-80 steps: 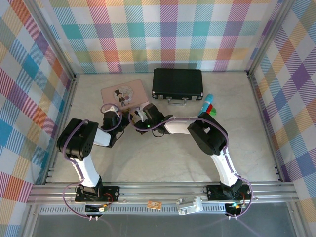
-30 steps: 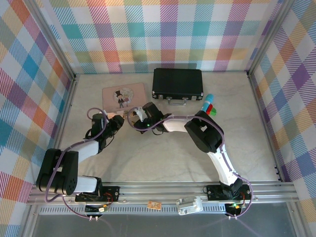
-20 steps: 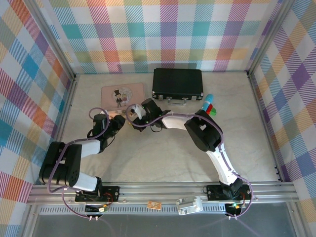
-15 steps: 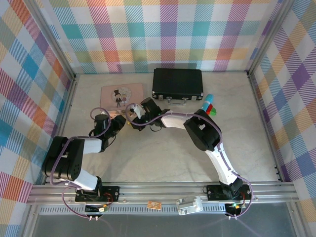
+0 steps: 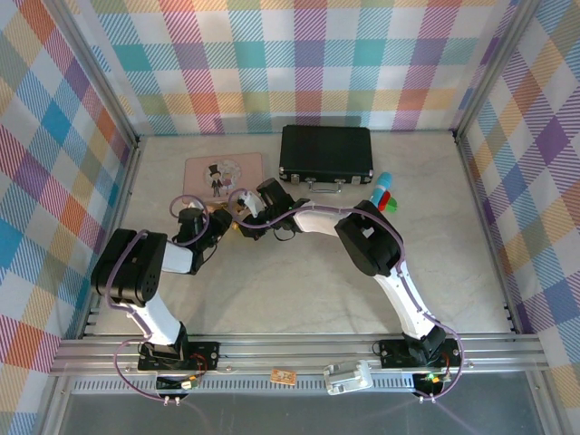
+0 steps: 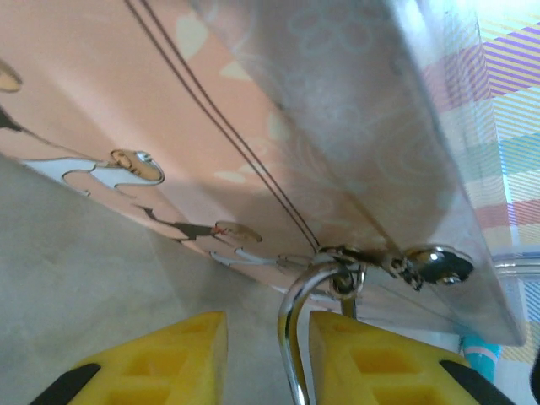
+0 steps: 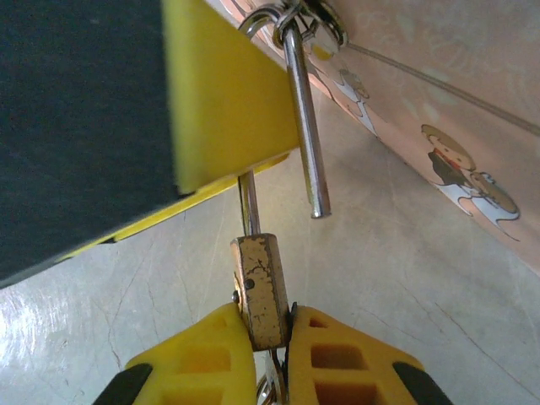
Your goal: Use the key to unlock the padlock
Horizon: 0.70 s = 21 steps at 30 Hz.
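Padlock [image 7: 263, 291] sits just off the near edge of the pink tin [image 5: 223, 174], toward that edge's right end. Its shackle [image 7: 304, 118] is hooked through the tin's clasp ring [image 6: 342, 277]. The shackle's short leg is out of the brass body, with its tip hanging free beside it. The long leg is in the body. So the lock reads as open, but it's on the ring.

Your right gripper [image 7: 268, 325]: pads pressed onto the brass body from both sides, pinching it. Something silver pokes out under the body, between the pads. Can't tell whether that's the key.

Your left gripper [image 6: 267, 331]: jaws partly spread, straddling the shackle's curve right below the clasp ring. One pad is just beside the steel, with a clear gap to the other. Not clamped on it.

Both grippers meet nose to nose at the tin's near edge. Black case [image 5: 326, 152] lies just right of the tin, apart from the work.
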Tool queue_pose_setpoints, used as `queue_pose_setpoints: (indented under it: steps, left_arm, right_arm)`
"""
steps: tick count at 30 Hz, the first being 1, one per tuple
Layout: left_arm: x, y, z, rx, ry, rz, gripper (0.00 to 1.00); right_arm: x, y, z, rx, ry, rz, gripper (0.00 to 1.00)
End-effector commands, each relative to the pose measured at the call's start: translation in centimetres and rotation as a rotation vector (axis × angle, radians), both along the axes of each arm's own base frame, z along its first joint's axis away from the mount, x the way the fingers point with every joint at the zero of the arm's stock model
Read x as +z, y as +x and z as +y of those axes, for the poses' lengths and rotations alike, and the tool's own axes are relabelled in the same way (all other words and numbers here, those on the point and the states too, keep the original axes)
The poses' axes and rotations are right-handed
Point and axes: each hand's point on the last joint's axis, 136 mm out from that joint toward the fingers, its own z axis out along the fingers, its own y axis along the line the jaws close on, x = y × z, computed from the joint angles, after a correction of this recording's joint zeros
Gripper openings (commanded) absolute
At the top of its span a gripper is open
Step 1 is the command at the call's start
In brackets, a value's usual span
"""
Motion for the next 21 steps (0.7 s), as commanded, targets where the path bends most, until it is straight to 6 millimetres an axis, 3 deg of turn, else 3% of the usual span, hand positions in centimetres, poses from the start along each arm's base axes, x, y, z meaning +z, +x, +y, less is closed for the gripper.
queue_pose_setpoints:
  steps: [1,12,17,21]
  left_arm:
    - [1.0,1.2,-0.9,-0.014,-0.031,-0.056,0.29]
    - [0.1,1.5,-1.7,-0.039,-0.037,-0.043,0.21]
    - [-0.5,1.4,-1.6,-0.035,-0.032,-0.031,0.34]
    - [-0.4,1.6,-1.6,-0.032,-0.039,-0.039,0.36]
  right_arm:
    - [1.0,-0.2,1.0,0.032,0.042,0.014,0.0]
    - [1.5,-0.4,1.4,0.047,0.07,0.022,0.0]
    - [2.5,-0.9,1.5,0.062,0.103,0.038,0.0]
    - [2.6,-1.1,1.5,0.064,0.111,0.048,0.0]
